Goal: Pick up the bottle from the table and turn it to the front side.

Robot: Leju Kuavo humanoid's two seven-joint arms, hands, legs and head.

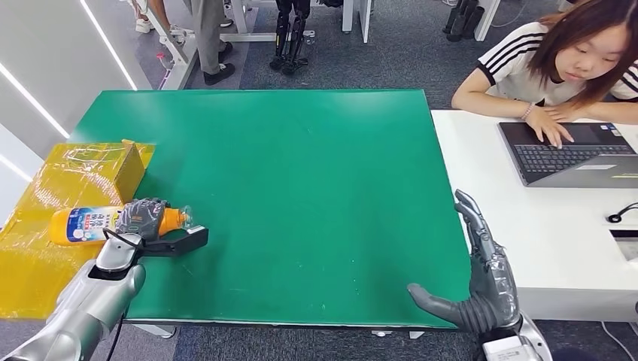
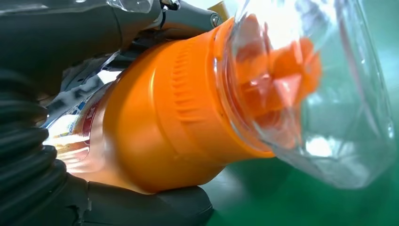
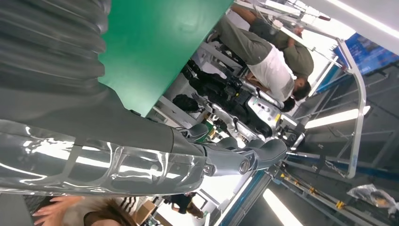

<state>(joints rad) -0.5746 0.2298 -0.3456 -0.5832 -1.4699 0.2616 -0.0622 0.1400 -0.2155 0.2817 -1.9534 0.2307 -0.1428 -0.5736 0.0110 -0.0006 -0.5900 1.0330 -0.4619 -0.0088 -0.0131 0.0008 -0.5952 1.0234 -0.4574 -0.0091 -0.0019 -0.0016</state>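
Note:
The orange bottle point(image 1: 90, 224) with a blue and white label lies on its side at the green table's left edge, its clear cap pointing right. My left hand point(image 1: 143, 218) grips it around the neck end. Close up in the left wrist view, the orange shoulder of the bottle point(image 2: 160, 122) and its clear cap point(image 2: 329, 94) show between my dark fingers point(image 2: 141, 205). My right hand point(image 1: 481, 271) stands with its fingers spread at the table's front right corner, holding nothing, and its fingers point(image 3: 235, 160) point out over the room.
A yellow taped cardboard box point(image 1: 53, 218) sits under the bottle's base at the left. The green table point(image 1: 301, 188) is bare in the middle. A person types on a laptop point(image 1: 572, 154) at the white desk point(image 1: 542, 248) to the right.

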